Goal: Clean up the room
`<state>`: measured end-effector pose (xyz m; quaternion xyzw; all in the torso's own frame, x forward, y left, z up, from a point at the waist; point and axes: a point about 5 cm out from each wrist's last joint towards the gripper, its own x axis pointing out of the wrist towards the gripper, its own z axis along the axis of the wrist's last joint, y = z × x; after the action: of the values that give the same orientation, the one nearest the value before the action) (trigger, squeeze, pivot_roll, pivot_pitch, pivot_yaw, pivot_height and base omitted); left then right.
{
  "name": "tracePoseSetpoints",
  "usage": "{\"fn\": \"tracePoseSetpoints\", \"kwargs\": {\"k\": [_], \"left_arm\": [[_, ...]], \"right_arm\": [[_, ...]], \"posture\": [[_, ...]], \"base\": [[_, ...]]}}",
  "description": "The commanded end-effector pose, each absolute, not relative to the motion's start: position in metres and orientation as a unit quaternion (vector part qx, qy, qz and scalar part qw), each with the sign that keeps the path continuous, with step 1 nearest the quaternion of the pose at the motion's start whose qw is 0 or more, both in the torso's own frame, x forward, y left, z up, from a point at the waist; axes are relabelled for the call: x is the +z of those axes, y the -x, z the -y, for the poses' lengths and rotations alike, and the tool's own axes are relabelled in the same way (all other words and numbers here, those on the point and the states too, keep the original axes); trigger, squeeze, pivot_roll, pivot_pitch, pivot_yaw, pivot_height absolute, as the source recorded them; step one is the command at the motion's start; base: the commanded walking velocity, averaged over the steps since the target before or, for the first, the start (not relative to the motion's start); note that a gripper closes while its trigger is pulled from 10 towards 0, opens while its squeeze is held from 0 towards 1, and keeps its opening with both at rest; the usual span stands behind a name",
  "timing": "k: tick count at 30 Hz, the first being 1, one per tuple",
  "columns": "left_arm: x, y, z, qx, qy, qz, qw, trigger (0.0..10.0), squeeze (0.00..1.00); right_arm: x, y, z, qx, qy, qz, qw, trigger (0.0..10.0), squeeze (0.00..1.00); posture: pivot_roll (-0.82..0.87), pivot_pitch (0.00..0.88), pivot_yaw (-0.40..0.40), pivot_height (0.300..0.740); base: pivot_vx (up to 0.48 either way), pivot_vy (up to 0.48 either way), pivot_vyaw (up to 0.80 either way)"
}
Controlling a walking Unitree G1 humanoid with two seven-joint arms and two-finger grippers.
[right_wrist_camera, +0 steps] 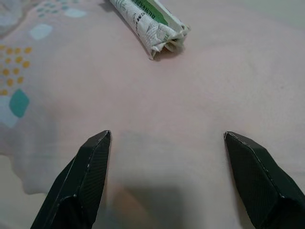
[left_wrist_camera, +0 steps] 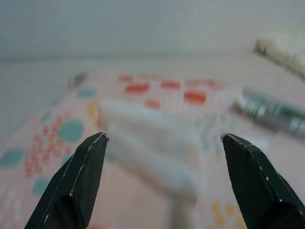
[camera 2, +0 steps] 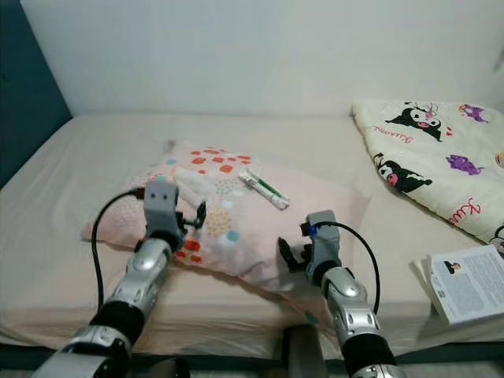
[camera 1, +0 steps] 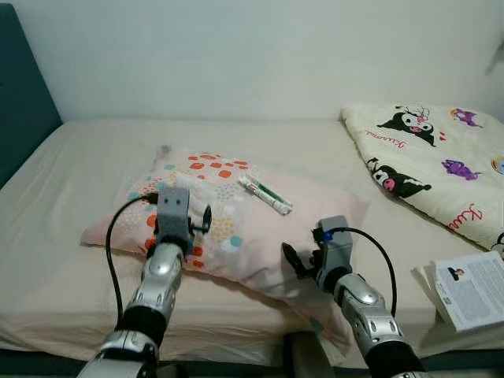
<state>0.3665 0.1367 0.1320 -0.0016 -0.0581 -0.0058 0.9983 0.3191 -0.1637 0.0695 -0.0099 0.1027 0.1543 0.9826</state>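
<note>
Two grippers are over the pillow (camera 1: 236,220) that lies on the bed (camera 1: 71,205). We see our left gripper (left_wrist_camera: 162,143) above the patterned end of the pillow, with its fingers spread wide apart and nothing between them. Just ahead of this gripper lies a white folded cloth (camera 2: 193,183), blurred in the wrist view, on the spotted fabric. Our right gripper (right_wrist_camera: 167,138) is above the plain pink end of the pillow, also with both fingers wide apart and empty. Ahead of the right gripper, a little to its left, lies a rolled packet (right_wrist_camera: 147,24) with green and white print, resting on the pillow; it is apart from the fingers. Far to the right of the right gripper lies a folded blanket (camera 1: 433,157) with cartoon figures, and near the bed edge on that side rests an open booklet (camera 1: 472,287). To the left of the left gripper stands a dark teal headboard (camera 1: 24,102).
</note>
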Motion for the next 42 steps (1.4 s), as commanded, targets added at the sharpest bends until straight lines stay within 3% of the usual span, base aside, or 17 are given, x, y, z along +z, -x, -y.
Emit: {"fn": "tracePoseSetpoints", "kwargs": {"k": [1,9,11,16,23,29,42], "left_arm": [[0.138,-0.371,-0.138,-0.001,0.018,0.063,0.998,10.0,0.0],[0.16,-0.384,-0.115,-0.055,0.011,0.074,0.996,10.0,0.0],[0.162,-0.385,-0.107,-0.072,-0.007,0.072,0.995,10.0,0.0],[0.164,-0.388,-0.103,-0.078,-0.015,0.065,0.995,10.0,0.0],[0.168,-0.394,-0.113,-0.038,-0.056,0.058,0.996,10.0,0.0],[0.177,-0.4,-0.142,0.054,-0.088,0.056,0.993,10.0,0.0],[0.179,-0.398,-0.17,0.13,-0.14,0.066,0.979,10.0,0.0]], "right_arm": [[0.066,-0.314,0.163,0.154,0.009,-0.111,0.982,10.0,0.0],[0.068,-0.294,0.169,0.136,0.01,-0.103,0.985,10.0,0.0],[0.095,-0.291,0.176,0.12,-0.005,-0.053,0.991,10.0,0.0],[0.122,-0.289,0.182,0.114,-0.01,-0.01,0.993,10.0,0.0],[0.165,-0.277,0.188,0.111,-0.013,0.043,0.993,10.0,0.0],[0.196,-0.27,0.19,0.119,-0.005,0.069,0.99,10.0,0.0],[0.216,-0.269,0.179,0.138,-0.007,0.074,0.988,10.0,0.0]], "posture": [[-0.12,0.072,0.009,0.565],[-0.15,0.142,0.03,0.565],[-0.19,0.206,0.057,0.565],[-0.2,0.244,0.067,0.565],[-0.23,0.304,0.069,0.565],[-0.25,0.344,0.061,0.565],[-0.23,0.351,0.051,0.565]], "base": [[0.0,0.0,0.0],[0.0,0.0,0.0],[0.0,0.0,0.0],[0.0,0.0,0.0],[0.0,0.0,0.0],[0.0,0.0,0.0],[0.0,0.0,0.0]]}}
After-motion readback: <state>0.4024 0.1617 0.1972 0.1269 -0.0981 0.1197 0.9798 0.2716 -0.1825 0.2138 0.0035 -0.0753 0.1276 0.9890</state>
